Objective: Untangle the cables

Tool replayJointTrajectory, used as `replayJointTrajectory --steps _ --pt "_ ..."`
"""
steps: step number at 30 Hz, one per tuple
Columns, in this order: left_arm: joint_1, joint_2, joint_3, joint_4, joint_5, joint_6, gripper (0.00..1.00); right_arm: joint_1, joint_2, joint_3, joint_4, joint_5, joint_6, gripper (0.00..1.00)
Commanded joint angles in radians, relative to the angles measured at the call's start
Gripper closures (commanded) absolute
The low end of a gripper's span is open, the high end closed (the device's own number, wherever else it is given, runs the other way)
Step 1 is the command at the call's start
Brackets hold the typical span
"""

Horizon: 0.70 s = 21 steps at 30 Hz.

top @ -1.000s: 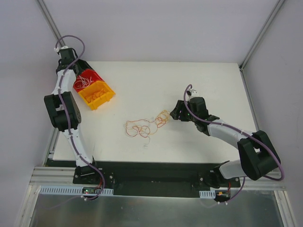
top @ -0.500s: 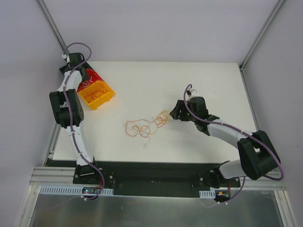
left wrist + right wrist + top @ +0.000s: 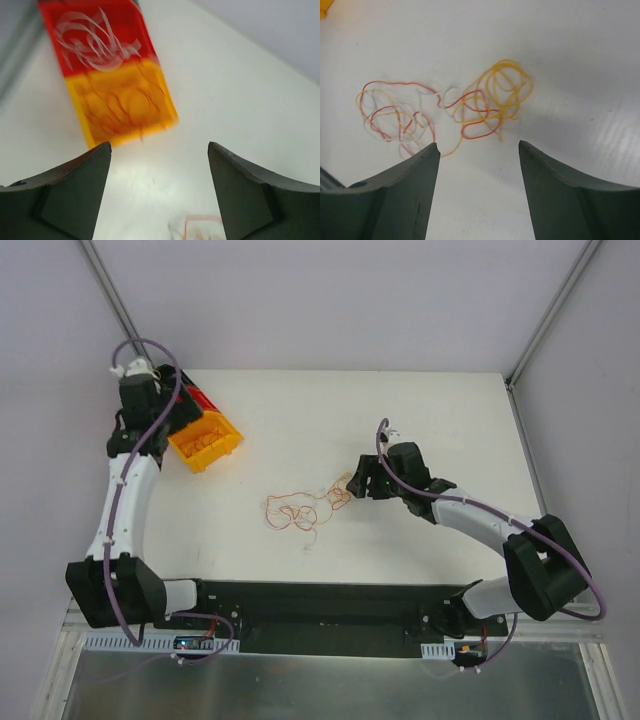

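Right gripper (image 3: 479, 150): jaws apart, nothing between them. The cables (image 3: 445, 112) lie loose on the white table (image 3: 420, 410) just ahead of the gap, not touching either finger. The yellow part of the bunch sits ahead of the gap, toward the right-hand finger (image 3: 580, 200). The red, orange and white part spreads out ahead of the left-hand finger. From the top view the right gripper (image 3: 354, 480) is at the right end of the cables (image 3: 305, 508), very close; contact cannot be told there.

Left gripper (image 3: 159, 150): jaws apart, empty. Ahead and left of its gap is a yellow bin (image 3: 122, 105), and touching that bin's far side, a red bin (image 3: 95, 37). The view is blurred; the red bin seems to hold whitish strands and the yellow one orange strands. From above, the left gripper (image 3: 172, 408) hangs over the red bin (image 3: 200, 400), and the yellow bin (image 3: 205, 440) is beside it. The tangle is well apart from this gripper.
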Motion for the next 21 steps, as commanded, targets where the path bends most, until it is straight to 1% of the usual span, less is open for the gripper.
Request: replayJointTrajectory --steps 1,2,4,6,7,9,10,12,14,16,19,21 --pt "-0.15 -0.125 -0.283 -0.018 0.259 -0.031 0.24 0.093 0.022 0.07 -0.094 -0.073 -0.013 0.32" --pt "-0.231 -0.151 -0.341 -0.002 0.277 -0.022 0.23 0.113 0.03 0.067 -0.086 -0.088 -0.004 0.32" --pt "-0.339 -0.182 -0.422 0.01 0.288 -0.022 0.23 0.146 0.045 0.064 -0.06 -0.108 -0.002 0.31" --pt "-0.405 -0.174 -0.502 0.059 0.367 -0.019 0.23 0.173 0.067 0.084 -0.055 -0.116 -0.007 0.31" --pt "-0.434 -0.165 -0.524 0.083 0.386 -0.016 0.26 0.182 0.083 0.098 -0.055 -0.125 -0.004 0.33" --pt "-0.501 -0.136 -0.544 0.143 0.386 0.01 0.36 0.183 0.132 0.128 -0.039 -0.156 0.019 0.38" --pt "-0.523 -0.125 -0.547 0.163 0.38 0.015 0.38 0.184 0.152 0.137 -0.025 -0.174 0.03 0.41" --pt "-0.542 -0.093 -0.558 0.25 0.404 -0.011 0.38 0.181 0.174 0.159 -0.034 -0.157 0.059 0.44" --pt "-0.571 -0.034 -0.552 0.315 0.423 -0.081 0.34 0.164 0.163 0.145 -0.052 -0.098 0.105 0.44" --pt "-0.606 0.035 -0.533 0.369 0.426 -0.153 0.31 0.128 0.153 0.116 -0.031 -0.108 0.154 0.46" --pt "-0.632 0.155 -0.489 0.4 0.414 -0.261 0.29 0.085 0.153 0.089 0.004 -0.157 0.182 0.48" --pt "-0.647 0.203 -0.463 0.398 0.38 -0.316 0.3 0.074 0.145 0.078 0.003 -0.163 0.174 0.49"
